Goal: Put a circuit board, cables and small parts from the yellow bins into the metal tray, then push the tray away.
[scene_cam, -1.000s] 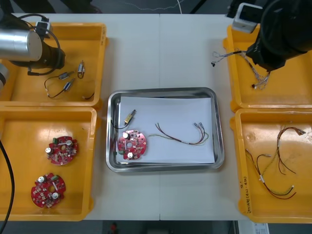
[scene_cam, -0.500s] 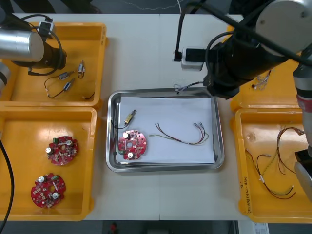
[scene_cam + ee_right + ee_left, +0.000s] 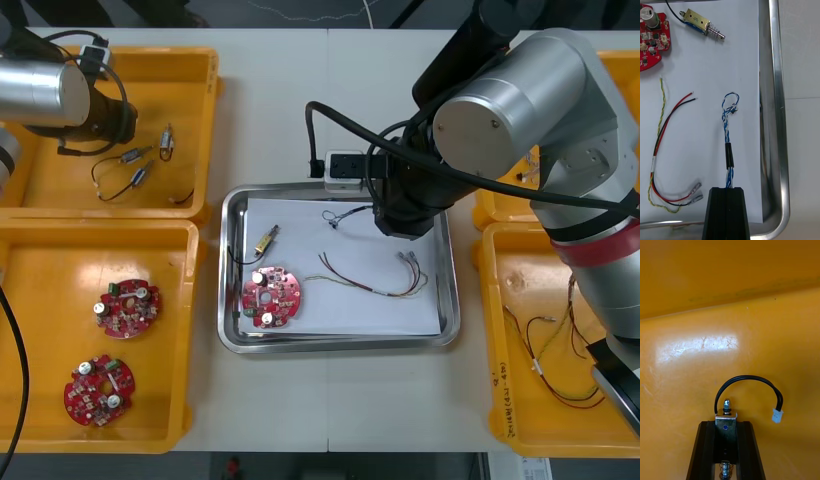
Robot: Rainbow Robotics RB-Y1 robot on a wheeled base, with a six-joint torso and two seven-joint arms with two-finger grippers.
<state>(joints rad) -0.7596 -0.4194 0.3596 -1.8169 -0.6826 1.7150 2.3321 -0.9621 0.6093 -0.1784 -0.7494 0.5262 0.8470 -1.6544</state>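
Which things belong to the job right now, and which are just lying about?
In the job: right claw shut on blue-white cable over tray; left claw shut on small part; in tray: board, metal part, red-yellow cable.
Lying about: spare boards, near left bin; loose cables, near right bin; loose parts, far left bin.

Blue and white cable (image 3: 729,153) end inside the right gripper (image 3: 728,189), small metal part (image 3: 726,426) half buried in the left gripper (image 3: 726,423), circuit board (image 3: 650,37) (right wrist view) cut off.

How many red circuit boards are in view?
3. One board in the metal tray; second board and third board in the near left yellow bin. The right arm may hide others.
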